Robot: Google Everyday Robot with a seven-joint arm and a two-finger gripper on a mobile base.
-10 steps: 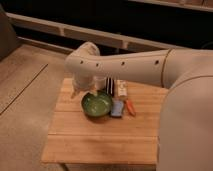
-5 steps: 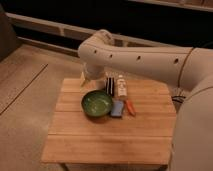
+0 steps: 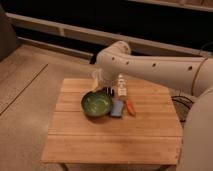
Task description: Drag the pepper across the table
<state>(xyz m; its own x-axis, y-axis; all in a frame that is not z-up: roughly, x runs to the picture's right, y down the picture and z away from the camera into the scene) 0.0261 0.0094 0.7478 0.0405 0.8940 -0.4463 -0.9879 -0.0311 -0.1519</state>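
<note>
The pepper, small, slim and orange-red, lies on the light-wood table just right of a blue rectangular object. My white arm reaches in from the right, bends above the table's far edge and drops to the gripper. The gripper hangs well above the table behind the green bowl, left of the pepper and apart from it. Its jaws stand wide and a pale white cup hangs between them. The bowl's rim hides none of the gripper.
A small white bottle-like item stands behind the blue object, close to the gripper's right. Bare planks run along the table's front half. Speckled floor surrounds the table, and a dark wall with a pale ledge runs behind it.
The arm's bend has shifted right and down, and the gripper has come further right behind the bowl. Pepper, bowl and blue object lie where they were.
</note>
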